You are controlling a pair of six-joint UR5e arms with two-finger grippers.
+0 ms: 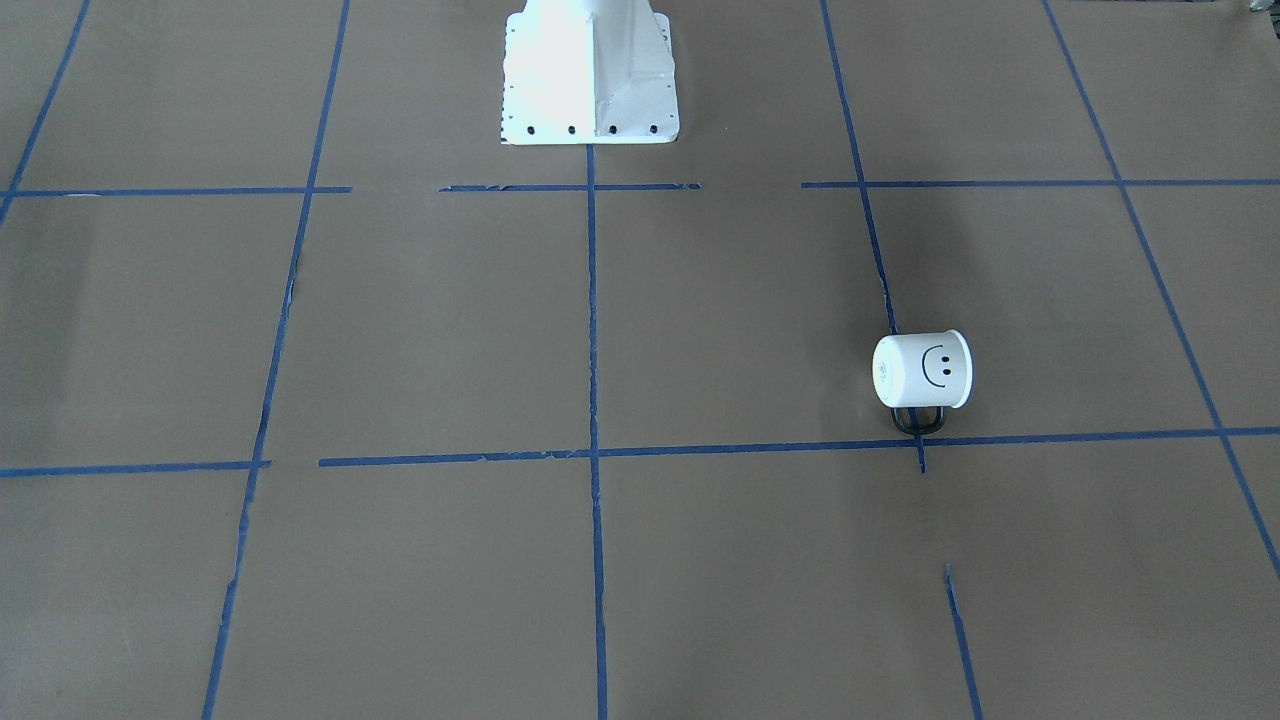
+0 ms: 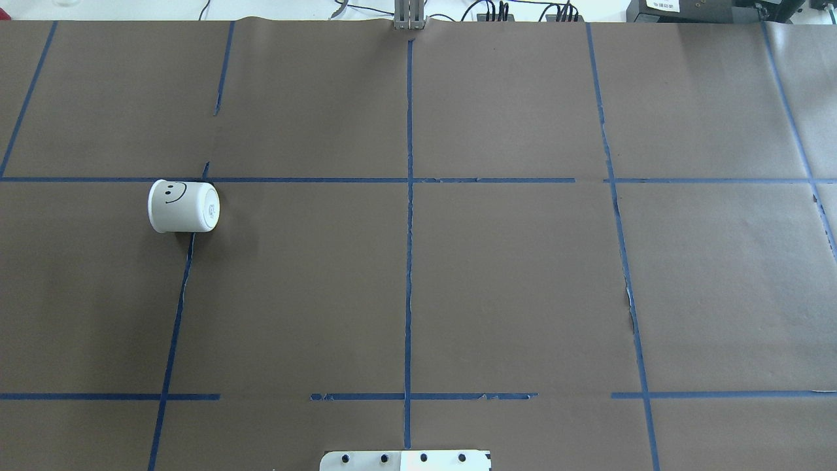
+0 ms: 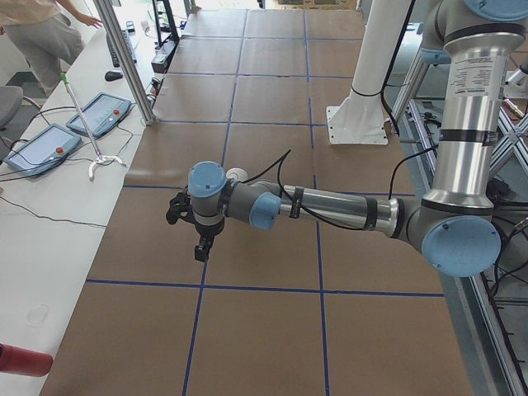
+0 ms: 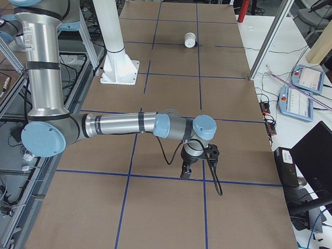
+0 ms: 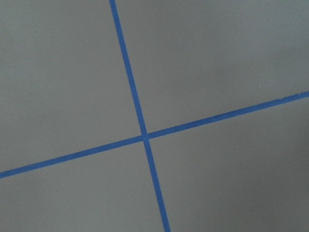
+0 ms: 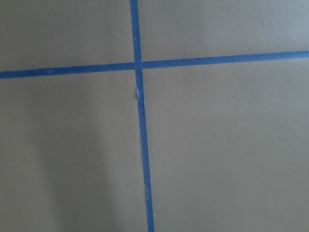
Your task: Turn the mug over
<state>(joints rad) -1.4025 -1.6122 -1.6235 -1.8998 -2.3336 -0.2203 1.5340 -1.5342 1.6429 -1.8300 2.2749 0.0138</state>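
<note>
The white mug (image 2: 183, 206) with a black smiley face lies on its side on the brown paper, on the robot's left side of the table. In the front-facing view the mug (image 1: 922, 368) has its base to the left, its rim to the right and its black handle toward the camera. It also shows far off in the exterior right view (image 4: 190, 40). The left gripper (image 3: 200, 247) shows only in the exterior left view, held above the table near the mug. The right gripper (image 4: 185, 174) shows only in the exterior right view, far from the mug. I cannot tell whether either is open or shut.
Blue tape lines (image 2: 409, 261) divide the brown paper into squares. The white robot base (image 1: 590, 75) stands at the table's robot side. Both wrist views show only paper and a tape crossing (image 5: 145, 137). Control pendants (image 3: 99, 114) lie on a side bench.
</note>
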